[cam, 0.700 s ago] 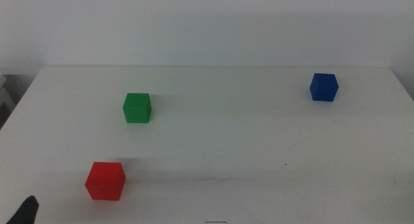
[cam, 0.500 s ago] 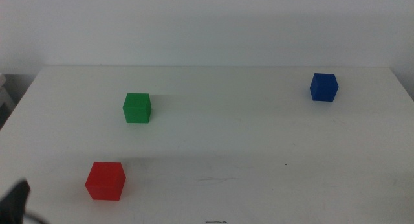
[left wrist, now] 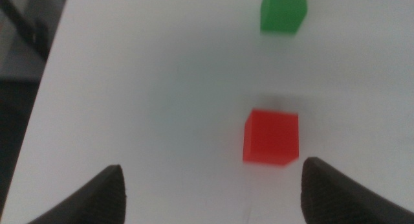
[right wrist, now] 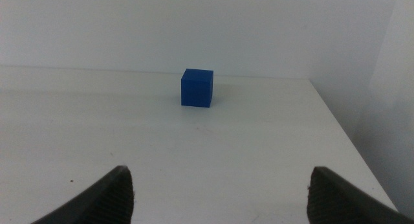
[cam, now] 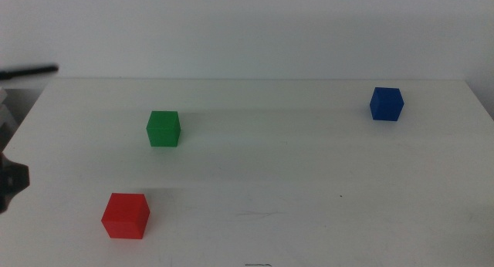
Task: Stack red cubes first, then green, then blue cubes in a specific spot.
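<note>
Left wrist: open fingers [left wrist: 116,188] above red cube [left wrist: 272,137] (untouched).

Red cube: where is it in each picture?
Middle view: the red cube sits low on the left, near the table's front edge.
Left wrist view: the red cube lies ahead, between the open left pincer tips.
Right wrist view: not in it.
Shared landmark: the green cube lies farther back in both.
</note>
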